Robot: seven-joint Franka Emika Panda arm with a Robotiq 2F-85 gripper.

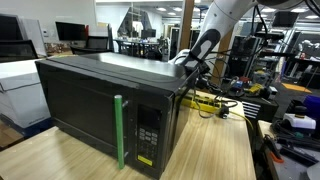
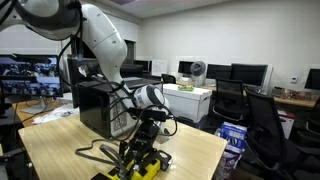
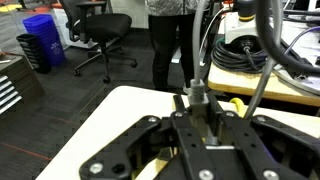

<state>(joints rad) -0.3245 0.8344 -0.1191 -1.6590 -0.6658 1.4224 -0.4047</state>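
- Black gripper (image 3: 197,112) fills the bottom of the wrist view; its jaws look clamped on a grey plug (image 3: 197,95), whose cable (image 3: 204,40) runs up the picture.
- That grey plug hangs over the counter (image 3: 115,110), behind the microwave (image 1: 100,100) and near a yellow power strip (image 2: 146,168).
- A straight, untwisted hold with slack in the cable probably serves best.
- Room is tight: the counter's edge lies near, and the microwave stands close on 1 side.

In an exterior view, the fingertips of the gripper (image 2: 141,140) blur into dark cables (image 2: 105,156), so its grip cannot be told. The wrist view's bottom edge cuts off its linkage. The keypad (image 1: 148,132) on the microwave (image 1: 95,95) is too small to read. A person (image 3: 168,35) is cropped above the waist.
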